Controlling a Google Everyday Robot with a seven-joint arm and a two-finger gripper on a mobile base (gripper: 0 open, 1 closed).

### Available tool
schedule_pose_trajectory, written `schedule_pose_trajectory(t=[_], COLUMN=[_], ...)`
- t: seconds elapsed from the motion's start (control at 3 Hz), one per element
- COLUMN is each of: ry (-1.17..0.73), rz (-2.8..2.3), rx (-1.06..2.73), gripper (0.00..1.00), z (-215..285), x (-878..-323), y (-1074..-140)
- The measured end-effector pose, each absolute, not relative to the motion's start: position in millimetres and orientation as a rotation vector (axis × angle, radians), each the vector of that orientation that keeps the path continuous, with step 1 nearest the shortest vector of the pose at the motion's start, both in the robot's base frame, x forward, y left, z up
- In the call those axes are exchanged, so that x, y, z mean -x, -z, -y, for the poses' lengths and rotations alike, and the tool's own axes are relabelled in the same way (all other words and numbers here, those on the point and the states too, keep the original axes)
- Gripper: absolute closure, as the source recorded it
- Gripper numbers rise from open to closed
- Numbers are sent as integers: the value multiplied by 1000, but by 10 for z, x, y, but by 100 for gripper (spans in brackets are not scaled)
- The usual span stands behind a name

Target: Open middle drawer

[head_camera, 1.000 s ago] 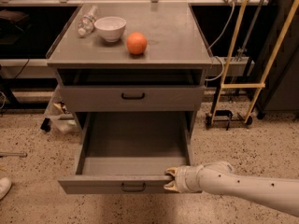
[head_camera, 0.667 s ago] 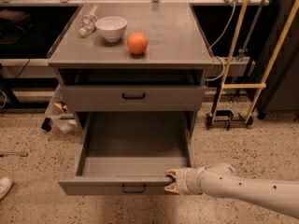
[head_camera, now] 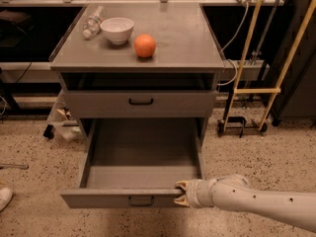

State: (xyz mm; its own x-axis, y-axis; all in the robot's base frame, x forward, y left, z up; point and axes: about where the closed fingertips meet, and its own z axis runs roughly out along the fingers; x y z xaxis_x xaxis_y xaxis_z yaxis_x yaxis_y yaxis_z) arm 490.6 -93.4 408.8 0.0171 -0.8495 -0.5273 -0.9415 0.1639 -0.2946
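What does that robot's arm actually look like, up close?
The arm is a smooth, rounded, off-white tube dotted with a few small dark spots, with a ringed collar near its end. No cables show on it. It ends in a small pale yellowish gripper, which sits at the right end of the front of the pulled-out grey metal drawer.

The off-white gripper pinches, with pale yellow fingers, the right end of the front of the plain grey metal middle drawer. Just left of the fingers, the drawer's small loop handle is black. Well beyond the fingers, the grey bench carries a round orange fruit, a white bowl and a clear plastic bottle. Below the fingers lies a beige floor with dark speckles
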Motion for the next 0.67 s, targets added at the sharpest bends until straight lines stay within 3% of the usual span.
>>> schedule_pose_trajectory(t=[0.33, 0.67], ry=[-196, -196], rz=[-1841, -1841], rx=[1697, 1697], gripper=[100, 81], z=[929, 929], x=[-4906, -4906], y=[-4094, -4094])
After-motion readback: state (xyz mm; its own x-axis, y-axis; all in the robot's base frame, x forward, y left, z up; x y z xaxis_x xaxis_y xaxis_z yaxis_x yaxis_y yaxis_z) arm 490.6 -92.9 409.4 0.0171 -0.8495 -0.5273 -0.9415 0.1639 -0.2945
